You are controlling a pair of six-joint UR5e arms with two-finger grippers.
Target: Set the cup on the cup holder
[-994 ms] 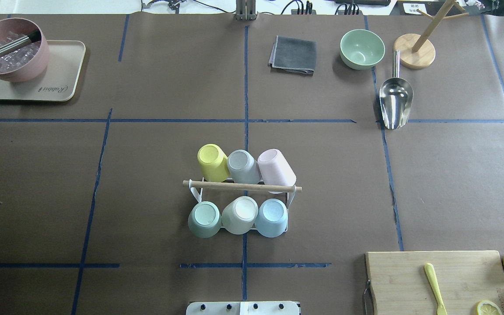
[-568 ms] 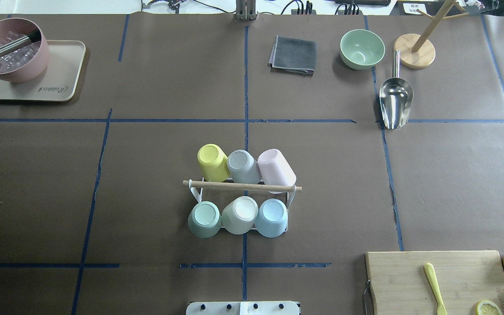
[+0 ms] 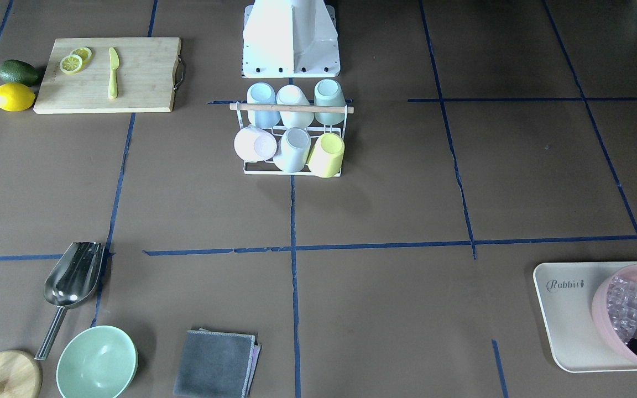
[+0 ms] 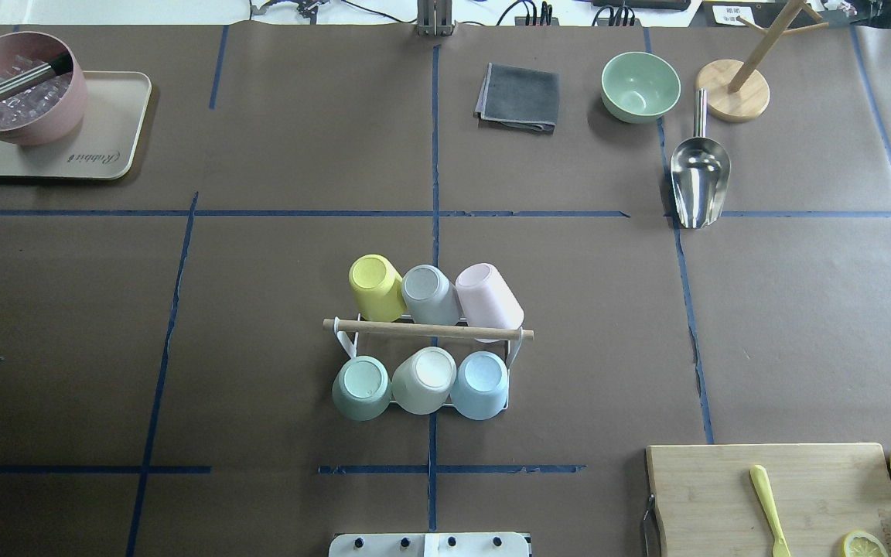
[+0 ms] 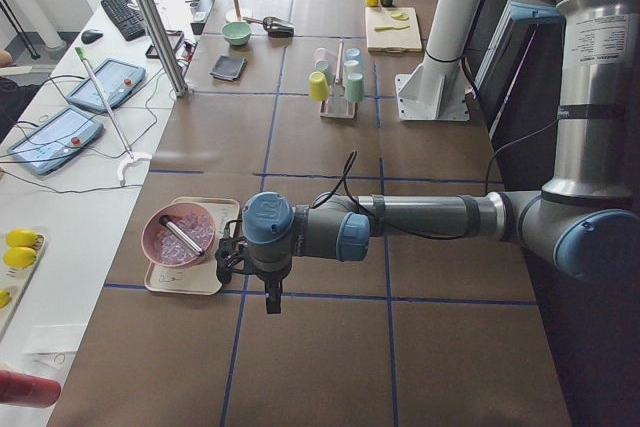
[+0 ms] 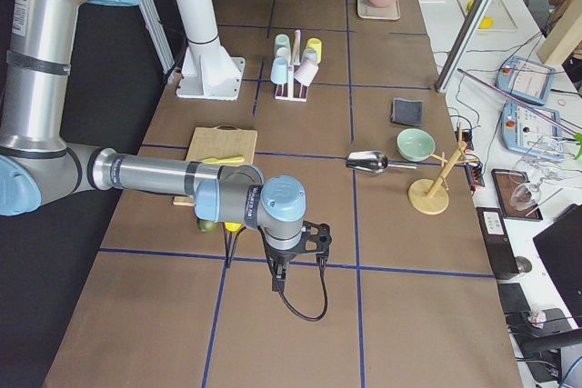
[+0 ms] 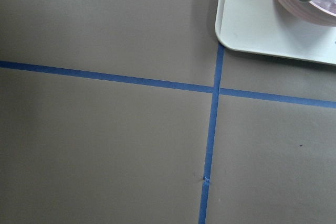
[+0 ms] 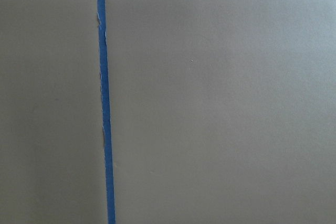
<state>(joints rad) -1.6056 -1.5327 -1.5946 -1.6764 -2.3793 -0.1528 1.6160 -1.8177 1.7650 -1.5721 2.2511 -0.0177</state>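
Observation:
The cup holder (image 4: pixel 414 329), a white wire rack with a wooden rod on top, stands at the table's middle near the robot base; it also shows in the front-facing view (image 3: pixel 291 173). Several pastel cups sit upside down on its prongs in two rows, among them a yellow cup (image 4: pixel 374 286), a pink cup (image 4: pixel 489 298) and a blue cup (image 4: pixel 480 384). My left gripper (image 5: pixel 272 292) hangs over the table end beside the tray, far from the rack. My right gripper (image 6: pixel 291 270) hangs over the opposite end. Whether either is open or shut I cannot tell.
A beige tray (image 4: pixel 105 147) holds a pink bowl (image 4: pixel 20 89) of ice. A grey cloth (image 4: pixel 519 97), green bowl (image 4: pixel 639 87), metal scoop (image 4: pixel 698 182) and wooden stand (image 4: pixel 733 91) lie at the far right. A cutting board (image 4: pixel 724 495) lies near right.

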